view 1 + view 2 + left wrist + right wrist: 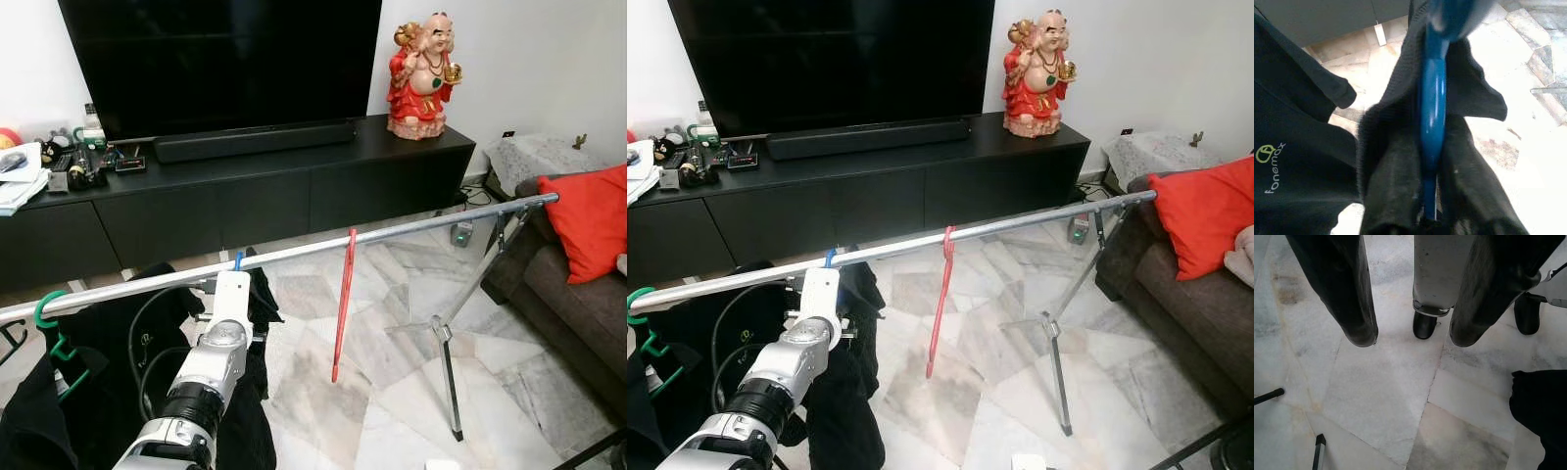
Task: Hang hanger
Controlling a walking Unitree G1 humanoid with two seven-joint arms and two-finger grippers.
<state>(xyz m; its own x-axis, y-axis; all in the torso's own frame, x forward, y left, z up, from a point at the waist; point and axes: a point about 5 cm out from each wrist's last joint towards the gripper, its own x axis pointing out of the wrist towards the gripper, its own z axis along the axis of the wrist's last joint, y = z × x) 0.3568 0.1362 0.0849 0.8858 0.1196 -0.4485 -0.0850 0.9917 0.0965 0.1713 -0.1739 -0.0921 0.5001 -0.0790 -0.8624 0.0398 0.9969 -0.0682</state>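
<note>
A silver rail [392, 235] runs across in front of me. A blue hanger [1432, 122] carrying a black garment [1391, 186] has its hook [238, 260] over the rail toward the left. My left arm reaches up to the rail there, and my left gripper [1431, 210] is shut on the blue hanger just under the hook. An empty red hanger [343, 304] hangs near the middle of the rail. My right gripper [1413, 340] hangs idle over the marble floor, open, with nothing between its fingers.
A green hanger [44, 308] with dark clothes [98, 392] hangs at the rail's left end. The rack's leg [446, 362] stands on the floor to the right. A black TV cabinet [294, 186] lies behind, and a sofa with a red cushion [593, 220] is at the right.
</note>
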